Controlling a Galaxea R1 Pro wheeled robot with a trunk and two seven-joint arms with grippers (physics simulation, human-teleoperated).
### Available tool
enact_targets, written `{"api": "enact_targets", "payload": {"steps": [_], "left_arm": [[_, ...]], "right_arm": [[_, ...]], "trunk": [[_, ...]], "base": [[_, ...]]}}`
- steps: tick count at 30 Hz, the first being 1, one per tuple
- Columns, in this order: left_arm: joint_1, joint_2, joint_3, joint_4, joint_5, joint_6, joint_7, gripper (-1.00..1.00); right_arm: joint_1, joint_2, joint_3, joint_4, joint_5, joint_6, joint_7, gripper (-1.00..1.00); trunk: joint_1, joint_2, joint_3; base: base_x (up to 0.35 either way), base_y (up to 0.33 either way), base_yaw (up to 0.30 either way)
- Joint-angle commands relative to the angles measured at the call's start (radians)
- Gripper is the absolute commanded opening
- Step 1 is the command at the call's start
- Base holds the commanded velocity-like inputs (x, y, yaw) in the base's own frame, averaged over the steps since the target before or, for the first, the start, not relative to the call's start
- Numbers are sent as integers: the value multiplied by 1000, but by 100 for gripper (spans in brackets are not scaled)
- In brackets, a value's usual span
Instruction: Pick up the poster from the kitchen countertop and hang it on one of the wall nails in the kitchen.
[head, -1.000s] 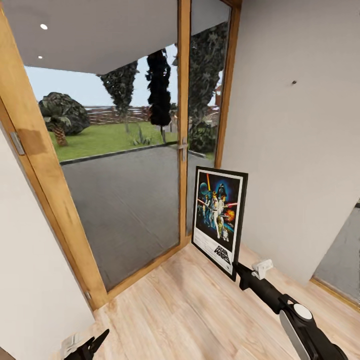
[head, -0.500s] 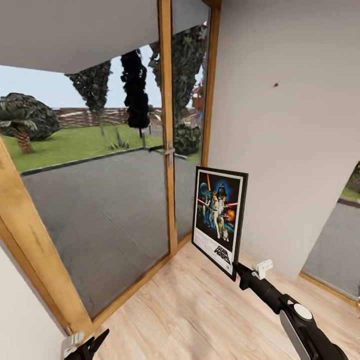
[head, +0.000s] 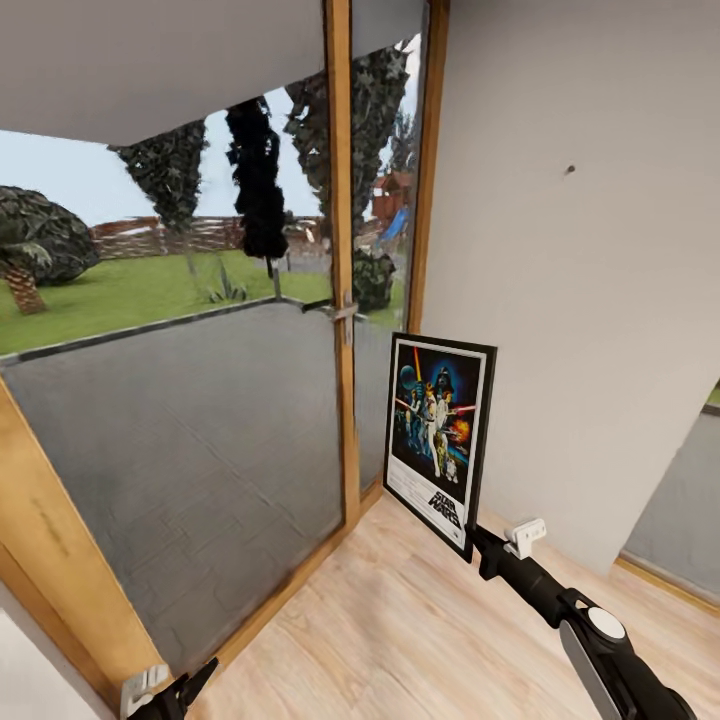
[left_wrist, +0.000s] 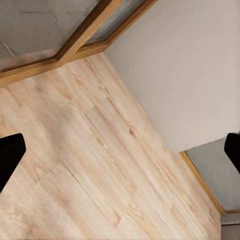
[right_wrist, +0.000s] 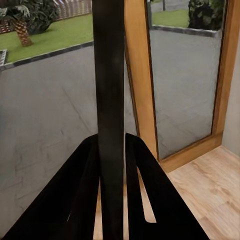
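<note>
The right hand (head: 476, 545) is closed on the lower corner of the poster (head: 437, 437), which stands upright above it, its picture side facing the camera. In the right wrist view the poster (right_wrist: 110, 110) shows edge-on as a dark strip clamped between the two fingers (right_wrist: 75, 200). Beyond the hand are a wood-framed glass door (head: 340, 300) and a pale wall (head: 580, 300) with a small nail (head: 569, 170) high above the poster. The left hand (head: 185, 690) hangs low over the wooden floor (left_wrist: 100, 165), its fingers (left_wrist: 10, 155) spread wide apart and holding nothing.
</note>
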Motion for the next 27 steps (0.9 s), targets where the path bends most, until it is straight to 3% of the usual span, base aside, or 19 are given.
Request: {"api": "enact_targets", "payload": {"steps": [1,11,27], "left_arm": [[-1,1,-8,-1,7,-5,0,100],[-1,1,-8,-1,7,-5,0,100],[-1,1,-8,-1,7,-5,0,100]], "right_arm": [[-1,0,-1,0,-9,1,8,-100],[-1,-1,-1,0,-10,6,11,-100],[-1,-1,-1,2,-10,6,8,-100]], "trunk": [[1,-2,-2],[1,-2,3],[1,-2,17]], "base": [[273,235,-3],[300,166,-175],[334,-36,-272]]}}
